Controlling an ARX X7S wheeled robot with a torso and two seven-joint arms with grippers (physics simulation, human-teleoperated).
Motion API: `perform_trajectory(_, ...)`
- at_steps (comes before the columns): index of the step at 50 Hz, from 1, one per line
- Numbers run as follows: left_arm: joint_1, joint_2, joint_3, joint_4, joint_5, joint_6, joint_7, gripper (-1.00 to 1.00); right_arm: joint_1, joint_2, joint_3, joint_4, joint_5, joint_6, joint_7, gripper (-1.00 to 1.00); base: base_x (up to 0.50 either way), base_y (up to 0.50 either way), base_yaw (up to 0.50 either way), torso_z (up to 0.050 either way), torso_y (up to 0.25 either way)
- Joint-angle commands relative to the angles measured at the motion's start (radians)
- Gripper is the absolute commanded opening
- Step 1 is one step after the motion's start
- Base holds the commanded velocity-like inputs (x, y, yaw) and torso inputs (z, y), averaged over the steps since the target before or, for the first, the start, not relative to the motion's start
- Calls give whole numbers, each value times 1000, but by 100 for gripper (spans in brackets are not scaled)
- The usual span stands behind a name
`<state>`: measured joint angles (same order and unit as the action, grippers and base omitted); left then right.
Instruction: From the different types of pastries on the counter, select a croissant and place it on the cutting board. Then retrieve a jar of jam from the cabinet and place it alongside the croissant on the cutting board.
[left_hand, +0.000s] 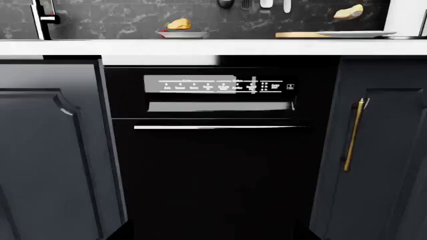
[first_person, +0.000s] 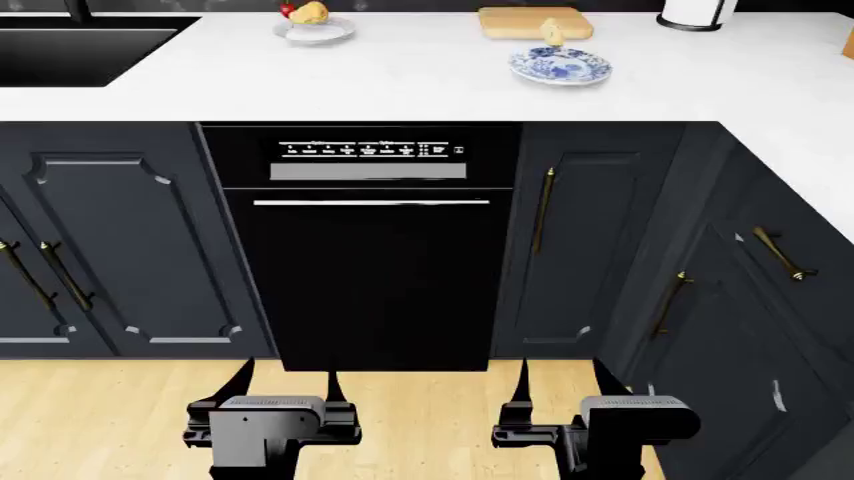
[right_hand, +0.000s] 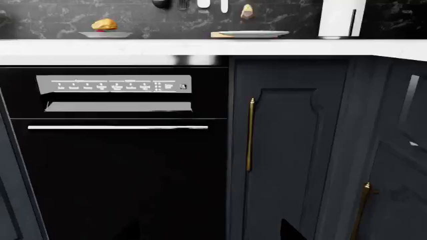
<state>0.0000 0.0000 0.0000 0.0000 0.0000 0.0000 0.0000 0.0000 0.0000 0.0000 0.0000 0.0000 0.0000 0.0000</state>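
The croissant, lumpy and golden-brown, sits on its small plate at the far edge of the white marble tabletop, at about 11 o'clock in your head view, with something small and red just beside it. The cutting board, light wood, lies at roughly 1 o'clock along the same far edge, well apart from the croissant. Just short of its near edge is a blue-patterned plate carrying the pale-tan pastry. A white paper-towel roll stands further toward 2 o'clock, and a dark sink fills the 10 o'clock corner.

Below the tabletop, a black dishwasher faces you dead ahead, flanked by dark cabinet doors with brass handles.

Your left gripper and right gripper hang low at 7 and 5 o'clock over the wooden floor, well short of the tabletop. Both have their fingers spread apart and hold nothing. No jar of jam shows in any view.
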Motion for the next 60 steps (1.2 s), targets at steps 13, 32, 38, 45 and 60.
perform_trajectory(13, -26, -89, 64, 239, -22, -203, -12, 100, 19, 65, -42, -156, 49, 140, 56, 100, 0, 0, 0, 8, 0)
perform_trajectory(32, -319, -154, 13, 732, -114, -880, 9, 100, 260, 170, 56, -700, 302, 872, 19, 100, 30, -52, 0, 50, 0)
perform_trajectory(38, -428, -172, -4, 784, -131, -1018, 7, 100, 371, 175, 132, -774, 405, 1046, 15, 100, 257, -420, 0, 50, 19)
perform_trajectory(45, -553, -179, -46, 873, -174, -1191, 21, 100, 564, 177, 230, -877, 523, 1313, 42, 100, 316, -369, 0, 50, 23)
perform_trajectory(60, -822, -221, -155, 1029, -282, -1569, 61, 100, 1016, 316, 308, -759, 1310, 1560, 631, 100, 486, -60, 0, 50, 24)
